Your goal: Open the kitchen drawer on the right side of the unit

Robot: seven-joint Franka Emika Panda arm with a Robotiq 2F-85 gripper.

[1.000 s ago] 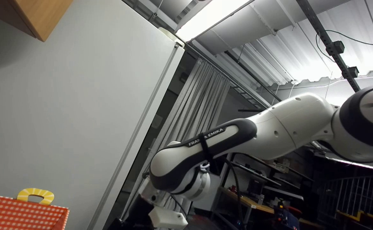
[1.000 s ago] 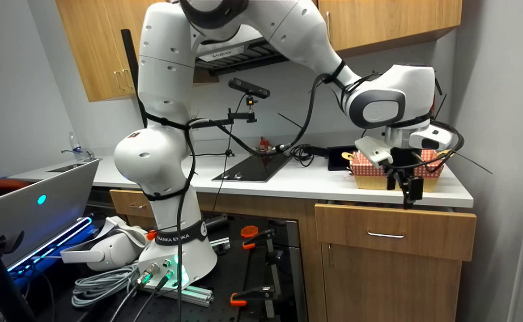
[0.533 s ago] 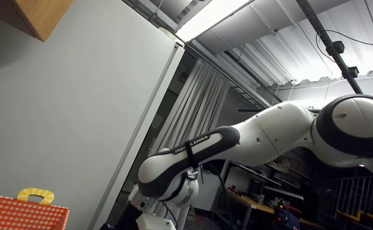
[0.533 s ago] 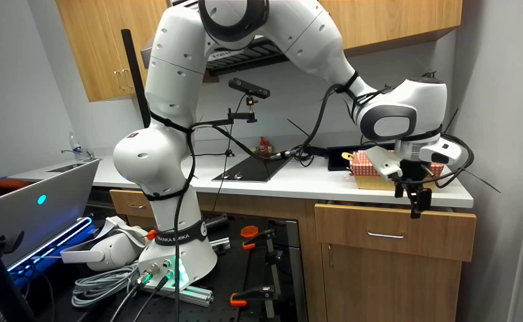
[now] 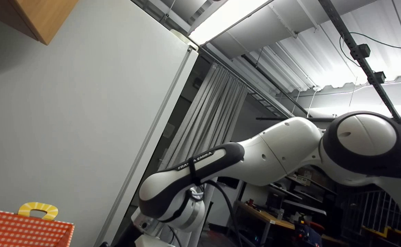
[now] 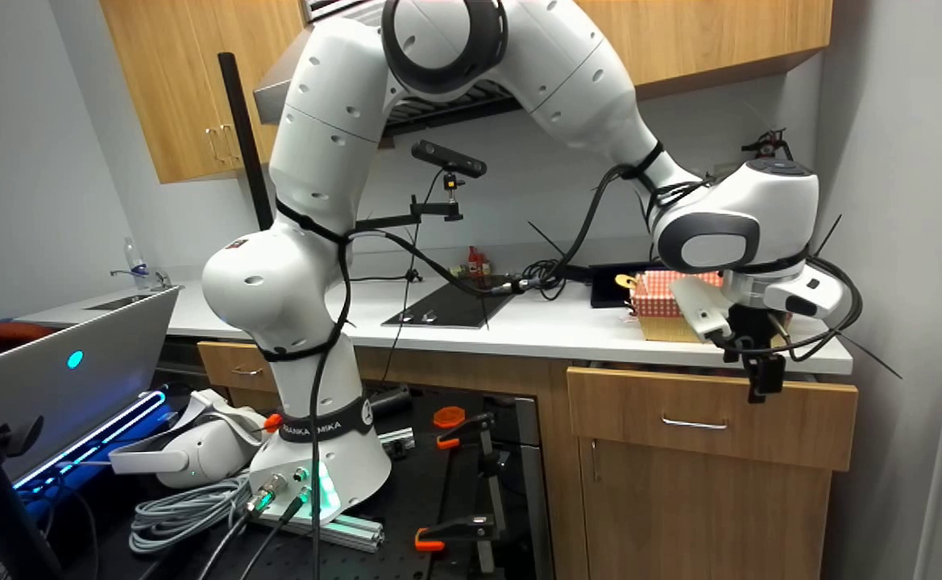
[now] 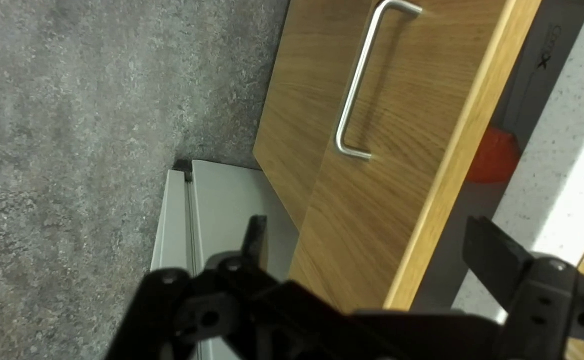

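Observation:
The right-hand wooden drawer (image 6: 624, 407) stands partly open below the worktop. Its silver bar handle (image 6: 694, 423) is on the front. In the wrist view the drawer front (image 7: 411, 165) slants across the middle, with the handle (image 7: 354, 92) above my fingers. A dark gap behind the front shows a red item (image 7: 494, 155) inside. My gripper (image 6: 749, 379) points down at the drawer's top edge. In the wrist view my gripper (image 7: 366, 221) is open, its fingers wide apart and empty, with the drawer front showing between them. I cannot tell whether it touches.
A red checkered basket (image 6: 656, 296) stands on the white worktop (image 6: 535, 330) behind my gripper. A grey wall (image 6: 890, 242) is close on the right. A pale panel (image 7: 237, 200) shows beside the drawer in the wrist view. A black hob (image 6: 454, 304) lies further left.
My arm and gripper have moved down and to the right in an exterior view showing the drawer, and down and left in an exterior view showing the ceiling. The drawer has not moved.

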